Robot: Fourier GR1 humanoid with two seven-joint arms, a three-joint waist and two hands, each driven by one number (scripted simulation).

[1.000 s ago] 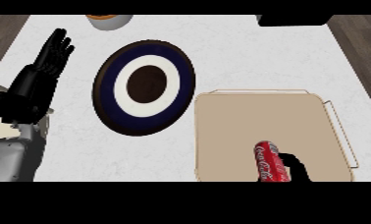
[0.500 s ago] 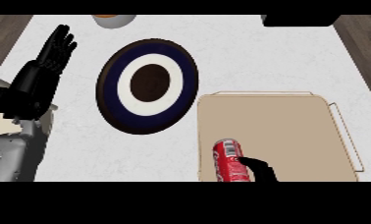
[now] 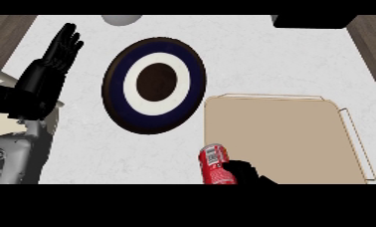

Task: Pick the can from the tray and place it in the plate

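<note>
**A:** Where is the can [image 3: 214, 165], and what holds it?

**B:** The red can sits near the bottom of the view, at the left edge of the beige tray [image 3: 283, 136]. The right hand [image 3: 246, 172] comes in from the lower edge with its black fingers curled round the can's lower right side. Much of the hand is cut off, so I cannot tell how far the fingers wrap.

**A:** Is it standing on the tray?

**B:** I cannot tell whether it touches the tray. It is tilted over, its red side facing up, and it overlaps the tray's left border, probably because the plate lies to that side.

**A:** And the plate?

**B:** The plate [image 3: 155, 84], dark blue with a white ring and a brown centre, lies on the white counter [image 3: 257, 56] up and to the left of the can, just beside the tray's corner.

**A:** The other hand?

**B:** The left hand [image 3: 51, 69] rests at the left edge, fingers straight and spread, pointing up, holding nothing and well apart from the plate.
</note>
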